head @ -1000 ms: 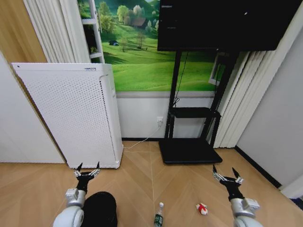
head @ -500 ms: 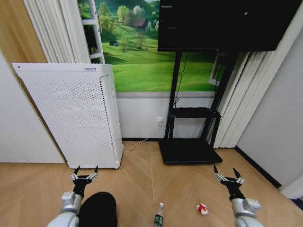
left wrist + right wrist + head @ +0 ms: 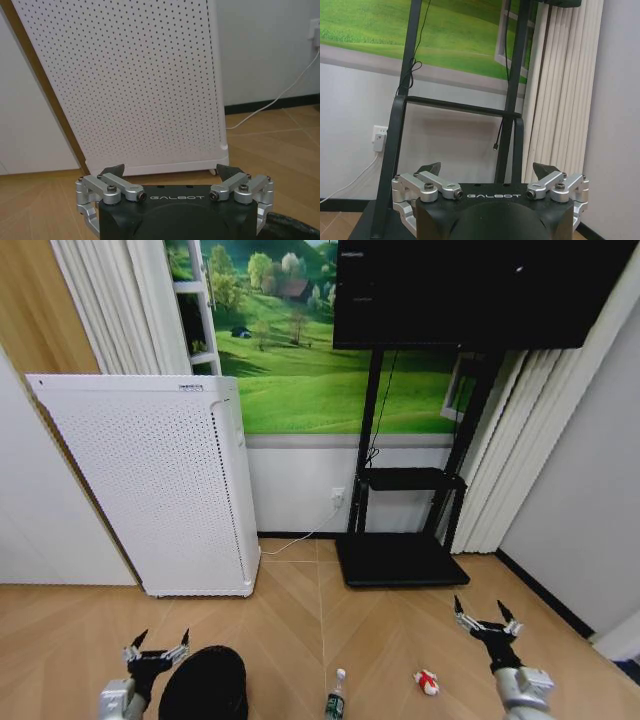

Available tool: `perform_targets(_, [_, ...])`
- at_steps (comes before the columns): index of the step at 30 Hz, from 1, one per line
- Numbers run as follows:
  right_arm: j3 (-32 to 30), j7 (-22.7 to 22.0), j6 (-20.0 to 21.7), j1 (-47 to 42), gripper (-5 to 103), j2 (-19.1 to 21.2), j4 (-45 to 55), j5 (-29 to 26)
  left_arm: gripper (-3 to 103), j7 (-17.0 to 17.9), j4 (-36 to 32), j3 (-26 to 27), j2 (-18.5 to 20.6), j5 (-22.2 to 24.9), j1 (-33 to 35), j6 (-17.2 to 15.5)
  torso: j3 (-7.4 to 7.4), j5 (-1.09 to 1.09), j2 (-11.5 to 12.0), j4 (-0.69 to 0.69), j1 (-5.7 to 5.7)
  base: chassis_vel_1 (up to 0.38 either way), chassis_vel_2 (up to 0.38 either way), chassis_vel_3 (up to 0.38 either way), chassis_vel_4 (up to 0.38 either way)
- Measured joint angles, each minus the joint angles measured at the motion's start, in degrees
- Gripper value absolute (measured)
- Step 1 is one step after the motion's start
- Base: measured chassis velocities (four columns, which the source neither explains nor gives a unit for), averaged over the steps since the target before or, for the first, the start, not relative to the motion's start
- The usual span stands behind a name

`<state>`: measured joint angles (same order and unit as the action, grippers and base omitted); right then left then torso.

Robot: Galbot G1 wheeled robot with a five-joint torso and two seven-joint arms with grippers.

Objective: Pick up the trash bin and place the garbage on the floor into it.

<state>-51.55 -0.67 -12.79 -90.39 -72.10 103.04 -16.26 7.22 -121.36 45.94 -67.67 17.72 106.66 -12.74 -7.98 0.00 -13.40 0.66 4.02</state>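
The black round trash bin (image 3: 205,685) stands on the wooden floor at the bottom left of the head view; a sliver of its rim (image 3: 295,222) shows in the left wrist view. My left gripper (image 3: 156,646) hangs open just to the bin's left, fingers spread and empty. A clear bottle with a white cap (image 3: 336,695) lies on the floor at bottom centre. A small red-and-white piece of garbage (image 3: 427,681) lies to its right. My right gripper (image 3: 485,615) is open and empty, above the floor to the right of that piece.
A tall white perforated appliance (image 3: 150,480) stands against the wall behind the bin. A black TV stand (image 3: 400,558) with a low base plate sits at the centre back, with curtains (image 3: 510,440) and a grey wall at right. A white cable (image 3: 300,540) runs along the skirting.
My left gripper has dropped lower and moved left, from in front of the appliance's foot to beside the bin. The right gripper has sunk slightly.
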Motion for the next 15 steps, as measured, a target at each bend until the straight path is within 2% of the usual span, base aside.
perform_targets(2, [0.0,-0.1,0.0,0.1,100,0.0,0.0,-0.1,100,0.2,0.0,0.0,0.0,0.0,0.3,-0.6,0.0,0.0,0.0,0.0,0.0,0.0,0.0,0.0,0.0])
perform_targets(7, [0.0,-0.4,0.0,0.8,100,0.1,-0.3,-0.8,100,3.2,-0.3,0.2,0.4,2.5,2.0,-5.6,-0.02,-0.01,0.0,0.0,0.02,0.0,0.0,0.0,0.0])
perform_targets(15, [0.5,-0.4,0.0,1.2,100,-0.2,-1.1,-0.9,100,4.1,1.5,1.1,1.4,2.0,2.4,-10.5,-0.04,0.0,-0.1,0.01,0.02,0.0,0.0,0.0,0.0])
